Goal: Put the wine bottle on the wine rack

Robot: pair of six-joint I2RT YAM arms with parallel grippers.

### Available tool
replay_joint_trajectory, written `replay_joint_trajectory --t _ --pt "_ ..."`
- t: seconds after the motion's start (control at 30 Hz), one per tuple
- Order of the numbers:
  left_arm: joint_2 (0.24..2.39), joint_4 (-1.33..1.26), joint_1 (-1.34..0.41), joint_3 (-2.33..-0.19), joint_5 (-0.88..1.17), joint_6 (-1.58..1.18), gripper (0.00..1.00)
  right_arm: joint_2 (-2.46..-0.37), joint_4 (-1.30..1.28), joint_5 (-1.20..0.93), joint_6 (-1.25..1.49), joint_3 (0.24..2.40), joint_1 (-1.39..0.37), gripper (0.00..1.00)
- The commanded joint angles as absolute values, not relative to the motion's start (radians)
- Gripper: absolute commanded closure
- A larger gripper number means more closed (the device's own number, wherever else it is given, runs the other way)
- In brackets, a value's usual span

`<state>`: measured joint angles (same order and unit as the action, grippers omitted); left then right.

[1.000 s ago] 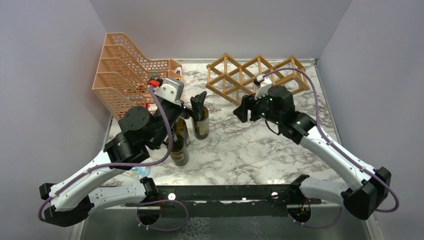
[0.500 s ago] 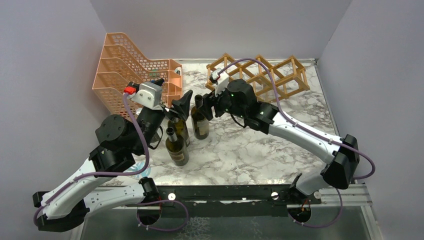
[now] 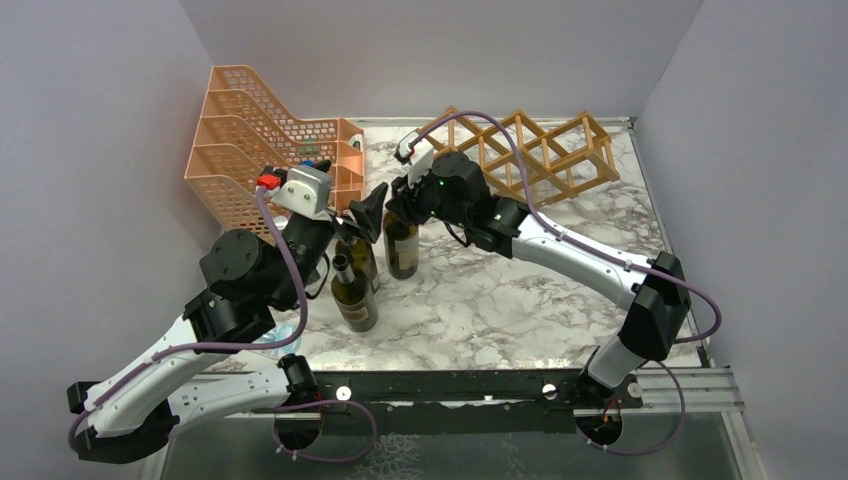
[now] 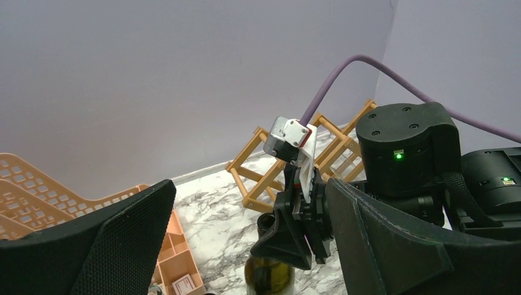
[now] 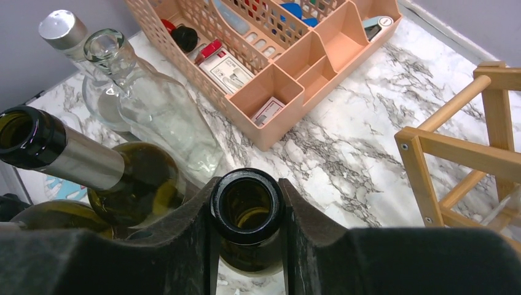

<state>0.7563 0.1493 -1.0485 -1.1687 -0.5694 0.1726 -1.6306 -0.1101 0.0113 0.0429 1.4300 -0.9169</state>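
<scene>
A dark green wine bottle (image 3: 403, 250) stands upright on the marble table (image 3: 500, 290), in front of the orange tray. My right gripper (image 3: 396, 206) is shut on its neck; in the right wrist view the fingers (image 5: 196, 215) press both sides of the open mouth (image 5: 247, 182). The wooden lattice wine rack (image 3: 530, 150) lies at the back right, behind the right arm, with one corner (image 5: 454, 150) in the right wrist view. My left gripper (image 3: 358, 216) hangs open just left of the held bottle (image 4: 270, 276), with nothing between its fingers (image 4: 110, 239).
Two more dark bottles (image 3: 355, 300) stand left of the held one, under my left gripper. Clear glass bottles (image 5: 153, 114) stand beside the orange mesh file tray (image 3: 250, 140), which holds small items. Grey walls close in the table on three sides.
My right arm swung left from the rack to the bottle and its jaws closed on the neck. My left arm drew back slightly leftward, still open.
</scene>
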Motion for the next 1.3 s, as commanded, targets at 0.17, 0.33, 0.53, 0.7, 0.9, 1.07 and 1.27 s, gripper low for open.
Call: replay_joint_trajectory --t 0.17,0.33,0.53,0.7,0.9,1.07,1.27 --pt "0.776 0.156 -1.049 -1.149 -0.562 0.136 0.01 -1.449 -0.050 0.103 -0.028 1.341 -0.930 0.89" --pt "0.806 0.156 -1.049 -1.124 -0.509 0.118 0.01 -1.263 -0.066 0.191 0.003 1.221 -0.930 0.92" --pt "0.872 0.129 -1.049 -1.051 -0.416 0.094 0.01 -1.050 -0.145 0.321 0.084 1.106 -0.930 0.95" --pt "0.920 -0.009 -1.049 -0.897 -0.197 0.084 0.01 -0.924 -0.238 0.386 0.154 1.077 -0.929 0.97" --pt "1.001 -0.235 -1.048 -0.721 0.001 0.065 0.01 -0.851 -0.321 0.381 0.198 1.094 -0.929 0.97" --pt "1.109 -0.325 -1.049 -0.675 0.109 0.093 0.01 -0.821 -0.366 0.342 0.229 1.125 -0.930 0.97" --pt "1.198 -0.414 -1.049 -0.661 0.195 0.133 0.01 -0.787 -0.366 0.281 0.233 1.126 -0.929 0.97"
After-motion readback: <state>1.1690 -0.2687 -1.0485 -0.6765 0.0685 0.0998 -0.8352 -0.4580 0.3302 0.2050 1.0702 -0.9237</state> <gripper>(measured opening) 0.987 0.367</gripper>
